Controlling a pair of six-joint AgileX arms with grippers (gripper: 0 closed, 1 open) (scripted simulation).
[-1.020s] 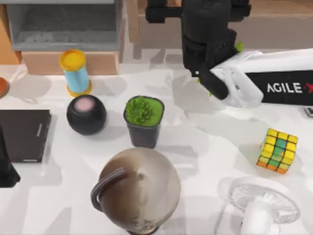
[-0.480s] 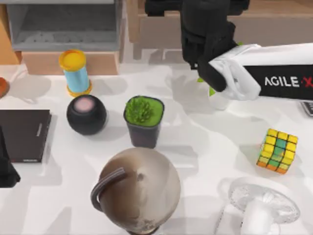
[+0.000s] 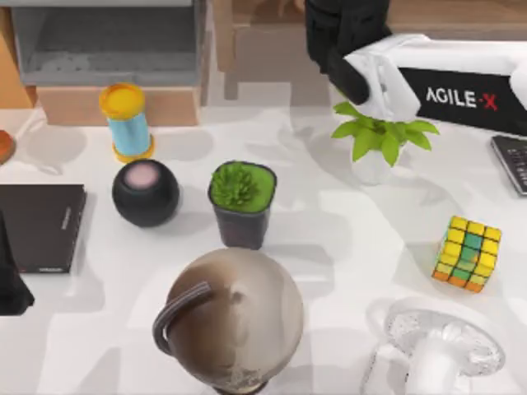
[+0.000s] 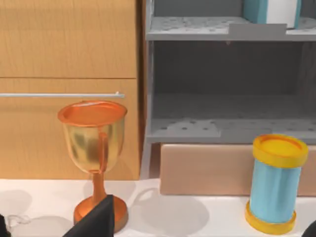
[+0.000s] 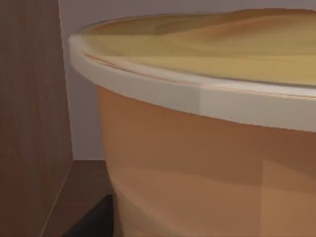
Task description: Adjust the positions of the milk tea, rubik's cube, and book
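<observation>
Standing upright, milk tea (image 3: 126, 122) shows orange-brown body, whitish rim; right gripper's (image 3: 346, 70) opening: cannot tell.

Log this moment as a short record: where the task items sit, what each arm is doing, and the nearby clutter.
milk tea: upright, back right, in the wooden shelf
cube: right side, in front of the white-potted plant
book: teal, on the shelf's upper level
right arm: at back right, above the plant
speaker: just in front of the blue jar
</observation>
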